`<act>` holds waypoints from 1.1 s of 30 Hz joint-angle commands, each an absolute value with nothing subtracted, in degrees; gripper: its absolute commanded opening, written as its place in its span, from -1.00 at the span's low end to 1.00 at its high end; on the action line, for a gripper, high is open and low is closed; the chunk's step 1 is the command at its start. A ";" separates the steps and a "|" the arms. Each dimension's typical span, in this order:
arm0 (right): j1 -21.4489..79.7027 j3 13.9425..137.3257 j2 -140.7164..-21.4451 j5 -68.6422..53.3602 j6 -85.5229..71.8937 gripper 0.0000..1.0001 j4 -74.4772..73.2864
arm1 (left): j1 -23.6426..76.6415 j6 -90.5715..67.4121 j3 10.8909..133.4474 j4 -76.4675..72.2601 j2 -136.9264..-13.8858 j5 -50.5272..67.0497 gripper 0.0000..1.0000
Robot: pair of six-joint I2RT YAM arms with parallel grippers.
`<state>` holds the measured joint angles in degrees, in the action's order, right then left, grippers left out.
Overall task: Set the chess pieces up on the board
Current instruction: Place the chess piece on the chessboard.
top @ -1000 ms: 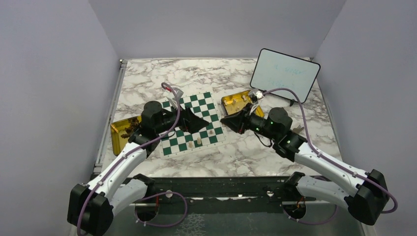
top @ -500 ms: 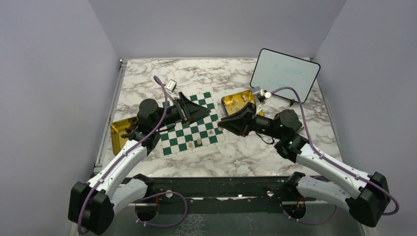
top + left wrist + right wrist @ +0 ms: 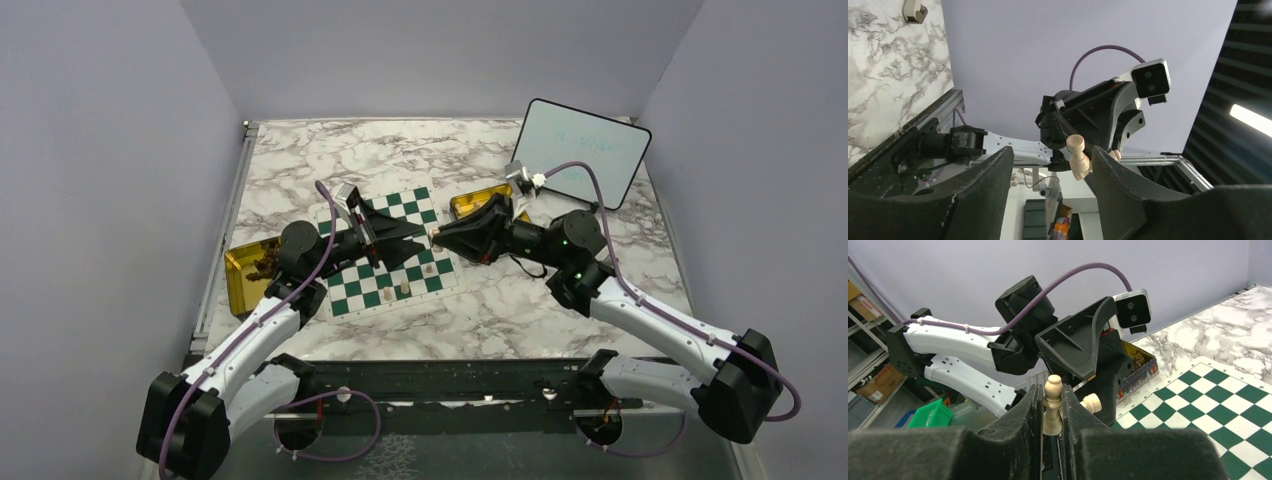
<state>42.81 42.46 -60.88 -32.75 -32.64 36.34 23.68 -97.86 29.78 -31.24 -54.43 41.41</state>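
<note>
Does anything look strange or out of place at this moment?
Yes. Both grippers hang above the board, pointing at each other, not down at it. The right gripper is shut on a chess piece in the air; the left gripper faces it, open.

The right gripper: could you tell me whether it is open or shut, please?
Shut on a chess piece. In the right wrist view, the right gripper clamps the upright cream piece between its fingers.

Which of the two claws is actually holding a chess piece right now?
The right gripper: its fingers pinch a cream pawn upright between them. The left gripper is spread wide, with nothing between its fingers.
</note>
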 commanded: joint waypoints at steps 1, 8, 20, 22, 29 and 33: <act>43.07 44.64 -63.55 -35.63 -34.77 -0.84 43.00 | 23.64 -104.84 28.44 -38.48 -52.89 41.49 0.17; 43.07 45.26 -67.27 -36.71 -36.79 -0.85 46.60 | 23.62 -106.13 27.39 -39.09 -53.17 40.98 0.15; 43.09 45.27 -68.73 -37.79 -37.62 -0.85 46.93 | 23.61 -106.70 25.75 -39.72 -53.87 39.29 -0.02; 43.07 45.11 -68.83 -38.07 -37.81 -0.86 46.80 | 23.63 -106.95 25.39 -39.79 -53.92 38.97 -0.05; 43.07 45.25 -69.90 -39.02 -38.39 -0.86 46.69 | 23.58 -106.91 25.90 -40.08 -54.22 38.89 -0.07; 43.07 45.39 -70.44 -39.34 -38.73 -0.86 46.82 | 23.64 -106.90 25.81 -40.12 -54.32 39.11 -0.12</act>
<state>42.81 43.13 -69.89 -37.43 -38.00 44.10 23.68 -106.67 25.63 -37.67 -54.28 40.25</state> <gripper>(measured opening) 0.194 0.460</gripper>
